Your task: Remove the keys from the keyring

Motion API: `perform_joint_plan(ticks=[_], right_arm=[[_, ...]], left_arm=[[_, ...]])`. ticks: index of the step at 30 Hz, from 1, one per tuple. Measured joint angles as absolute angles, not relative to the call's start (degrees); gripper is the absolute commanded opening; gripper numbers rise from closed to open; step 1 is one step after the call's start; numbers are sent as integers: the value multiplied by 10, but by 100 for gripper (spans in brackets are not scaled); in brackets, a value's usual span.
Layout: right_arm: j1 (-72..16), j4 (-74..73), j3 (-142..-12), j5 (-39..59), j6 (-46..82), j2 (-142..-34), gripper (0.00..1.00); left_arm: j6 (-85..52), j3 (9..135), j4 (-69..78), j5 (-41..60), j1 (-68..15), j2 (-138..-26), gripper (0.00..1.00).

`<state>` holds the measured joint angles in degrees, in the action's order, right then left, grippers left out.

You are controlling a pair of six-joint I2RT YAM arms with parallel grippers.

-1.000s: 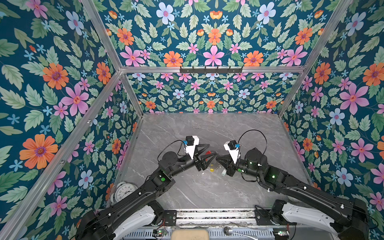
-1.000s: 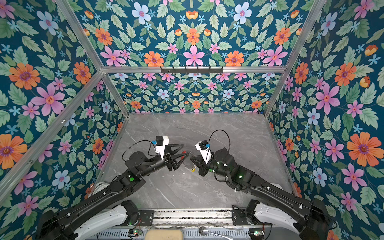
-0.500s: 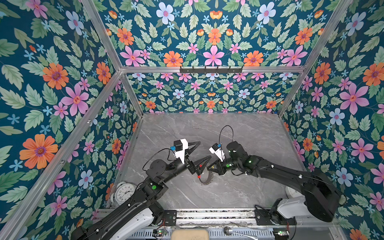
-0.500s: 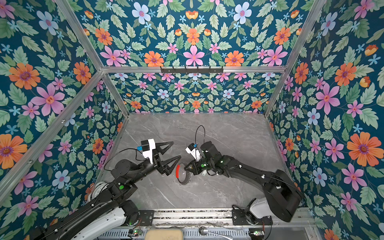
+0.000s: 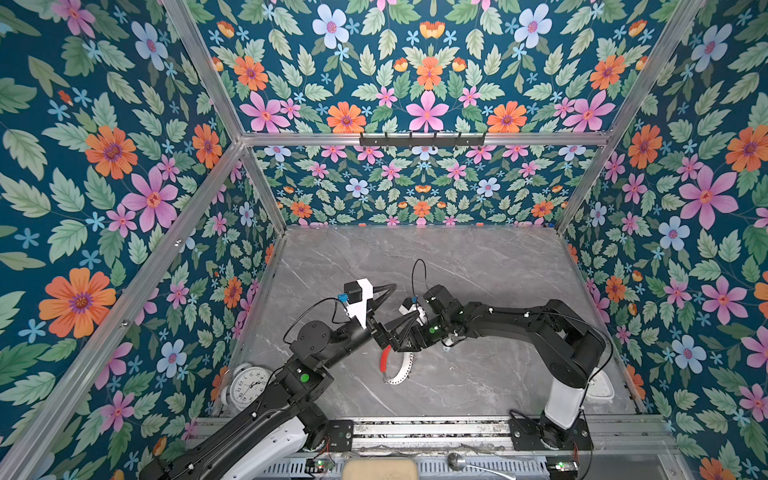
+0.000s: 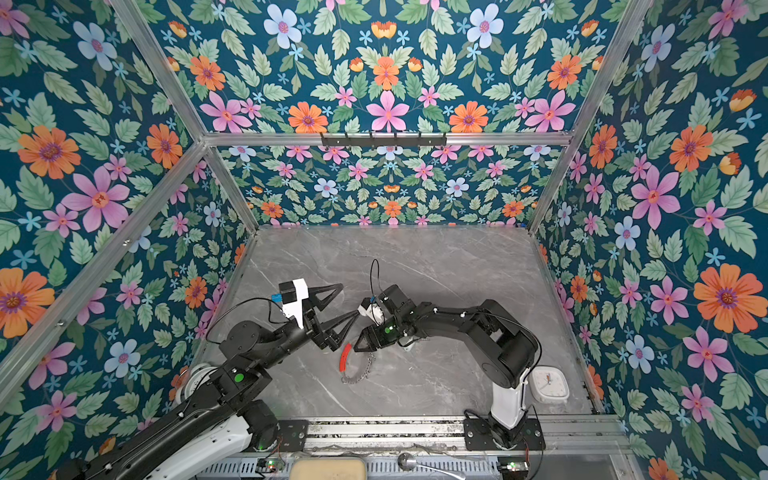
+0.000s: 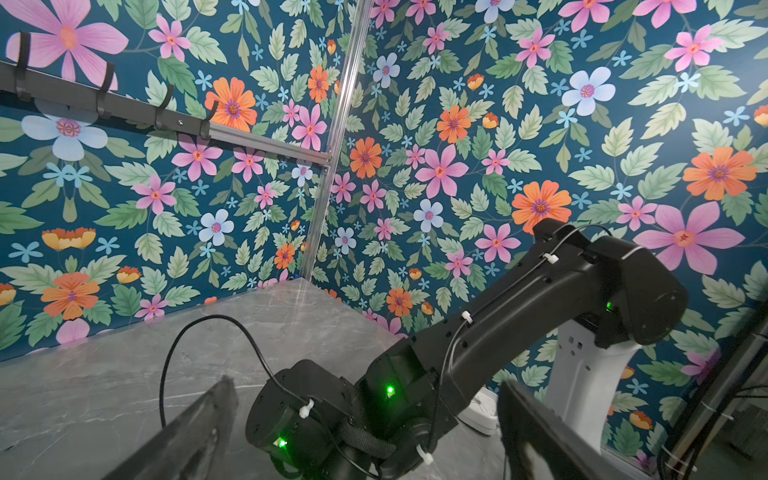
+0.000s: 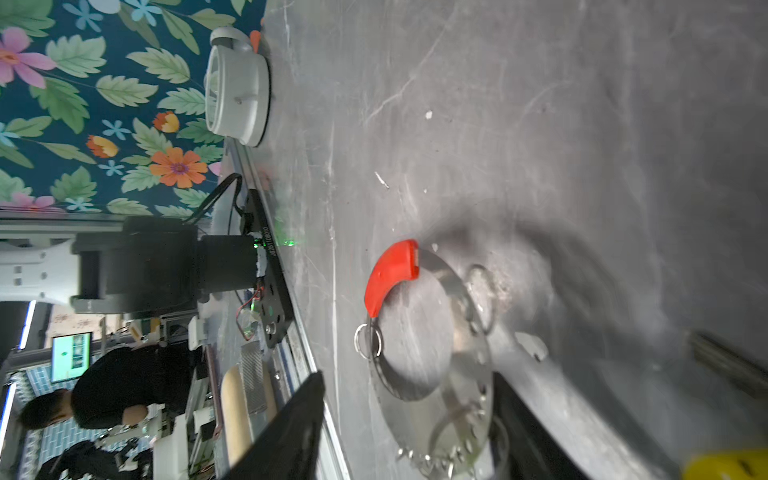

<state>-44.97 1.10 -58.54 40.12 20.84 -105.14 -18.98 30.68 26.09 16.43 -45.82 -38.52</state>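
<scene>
"Two sets of fingers, and both empty?"

"Yes. The right fingers [image 8: 291,432] stand spread astride the keyring [image 5: 401,370], which lies flat on the surface [image 5: 478,266]. They grip nothing, and I judge they are placed to pin it. The left fingers [image 7: 195,432] gape wide, raised high above the surface, probably ready to pull."

"And the keys?"

"Hard to say. A yellow tag [image 8: 723,467] shows near the keyring, cut off at the right wrist view's edge, and blur hides whether it is attached. The second key I cannot find."
</scene>
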Motion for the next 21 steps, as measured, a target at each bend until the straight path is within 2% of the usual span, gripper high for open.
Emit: perform_joint_plan(ticks=[5, 13, 21], right_arm=[[-472, 43, -575, 307, 192, -1009, 99], [-491, 35, -516, 190, 184, -898, 99], [-496, -21, -405, 55, 191, -700, 99]], left_arm=[[-181, 307, 248, 134, -458, -383, 100], [-153, 311, 219, 47, -458, -396, 100], [-58, 311, 234, -116, -453, -444, 100]])
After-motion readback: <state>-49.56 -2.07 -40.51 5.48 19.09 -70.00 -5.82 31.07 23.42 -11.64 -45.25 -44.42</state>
